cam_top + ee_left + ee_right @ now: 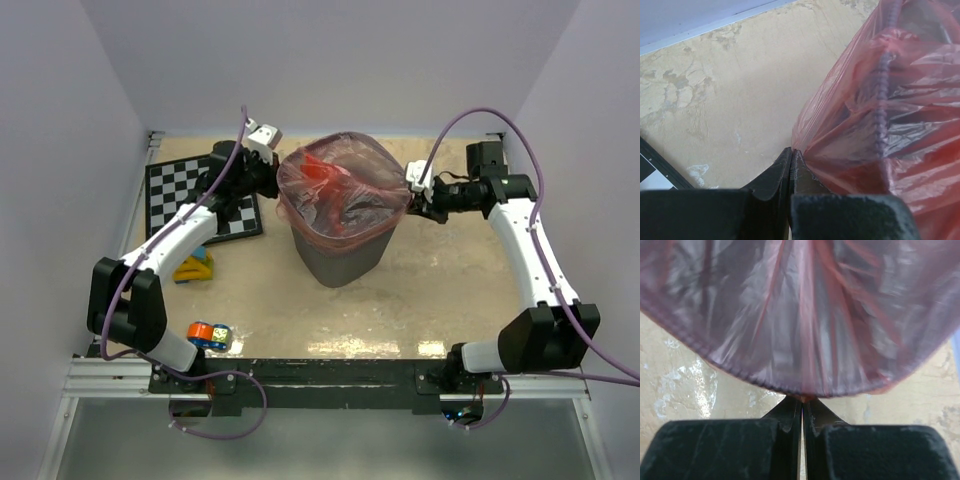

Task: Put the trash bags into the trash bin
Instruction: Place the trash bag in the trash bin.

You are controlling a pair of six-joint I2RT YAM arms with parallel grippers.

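The dark grey trash bin (335,255) stands in the middle of the table. A translucent red-orange trash bag (340,190) is stretched over its rim and sags into the opening. My left gripper (274,184) is at the bin's left rim, shut on the bag's edge; its tips (791,150) pinch the film (875,125) just outside the rim. My right gripper (413,196) is at the right rim, shut on the bag's hem (800,325), which fans out from its tips (802,400). The bin's dark inside shows dimly through the film.
A black-and-white checkerboard (180,185) lies at the back left, under the left arm. A yellow-and-green toy (196,268) sits left of the bin. A small blue-and-orange object (208,335) rests near the front left edge. White walls enclose three sides.
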